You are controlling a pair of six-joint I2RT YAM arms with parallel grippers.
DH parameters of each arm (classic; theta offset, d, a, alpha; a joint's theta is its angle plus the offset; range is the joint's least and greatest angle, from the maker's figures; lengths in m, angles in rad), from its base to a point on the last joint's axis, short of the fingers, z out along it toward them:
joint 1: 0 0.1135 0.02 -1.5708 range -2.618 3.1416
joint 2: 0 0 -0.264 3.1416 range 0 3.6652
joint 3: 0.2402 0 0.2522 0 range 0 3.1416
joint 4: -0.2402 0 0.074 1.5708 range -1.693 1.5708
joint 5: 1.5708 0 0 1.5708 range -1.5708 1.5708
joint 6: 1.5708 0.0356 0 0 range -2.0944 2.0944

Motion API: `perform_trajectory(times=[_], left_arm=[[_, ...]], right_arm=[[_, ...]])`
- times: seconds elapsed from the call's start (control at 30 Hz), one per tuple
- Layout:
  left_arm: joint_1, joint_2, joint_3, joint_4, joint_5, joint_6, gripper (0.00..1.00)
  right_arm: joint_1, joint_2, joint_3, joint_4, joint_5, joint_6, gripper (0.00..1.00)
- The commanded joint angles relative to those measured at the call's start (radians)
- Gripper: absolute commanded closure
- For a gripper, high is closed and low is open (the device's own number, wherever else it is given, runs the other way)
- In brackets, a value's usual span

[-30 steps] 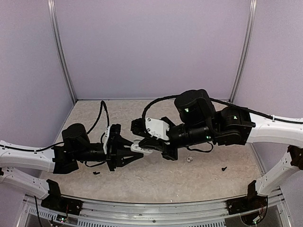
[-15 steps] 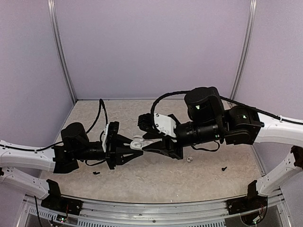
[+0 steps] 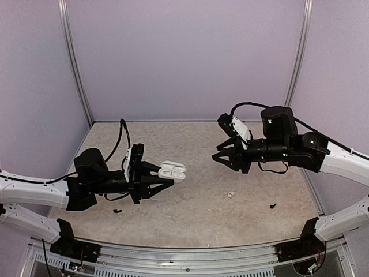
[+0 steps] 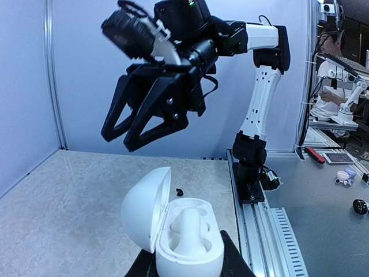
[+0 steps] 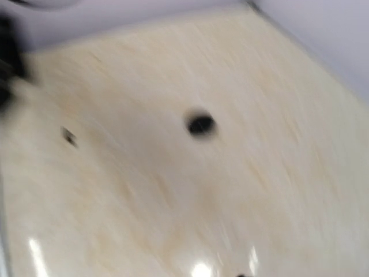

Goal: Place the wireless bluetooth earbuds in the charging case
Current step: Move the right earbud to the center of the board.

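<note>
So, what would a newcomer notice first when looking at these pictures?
First, the open white charging case, held above the table by the left end effector, with what looks like one earbud seated inside. Next, the right end effector, fingers spread and empty, hangs in the air pointing toward the case. A small white bud lies on the table below it.

Overhead and left-wrist views share the right claw [image 4: 117,142].
</note>
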Motion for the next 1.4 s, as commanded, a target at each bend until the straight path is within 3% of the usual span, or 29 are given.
perform_trajectory(times=[0.0,0.1,0.2,0.3,0.4,0.7,0.97,1.13,1.37], left_arm=[[0.011,0.008,0.002,0.051,0.016,-0.018,0.88],[0.014,0.015,0.003,0.058,0.022,-0.021,0.88],[0.018,0.016,0.001,0.059,0.023,-0.023,0.88],[0.019,0.006,-0.006,0.055,0.017,-0.020,0.88],[0.020,0.001,-0.011,0.057,0.014,-0.021,0.88],[0.022,0.001,-0.019,0.068,0.018,-0.023,0.88],[0.024,0.003,-0.020,0.071,0.018,-0.022,0.88],[0.027,0.002,-0.021,0.071,0.017,-0.021,0.87],[0.031,0.007,-0.020,0.083,0.024,-0.023,0.87]], right_arm=[[-0.135,0.070,-0.094,-0.069,-0.015,0.130,0.65],[-0.236,0.162,-0.137,-0.093,-0.036,0.152,0.72],[-0.296,0.222,-0.171,-0.070,-0.090,0.172,0.72],[-0.328,0.258,-0.196,-0.052,-0.141,0.184,0.57],[-0.350,0.288,-0.216,-0.048,-0.168,0.189,0.50],[-0.352,0.317,-0.238,-0.122,-0.079,0.181,0.37],[-0.312,0.364,-0.216,-0.174,0.003,0.208,0.33],[-0.267,0.415,-0.182,-0.244,0.139,0.262,0.30],[-0.233,0.466,-0.179,-0.244,0.163,0.279,0.27]])
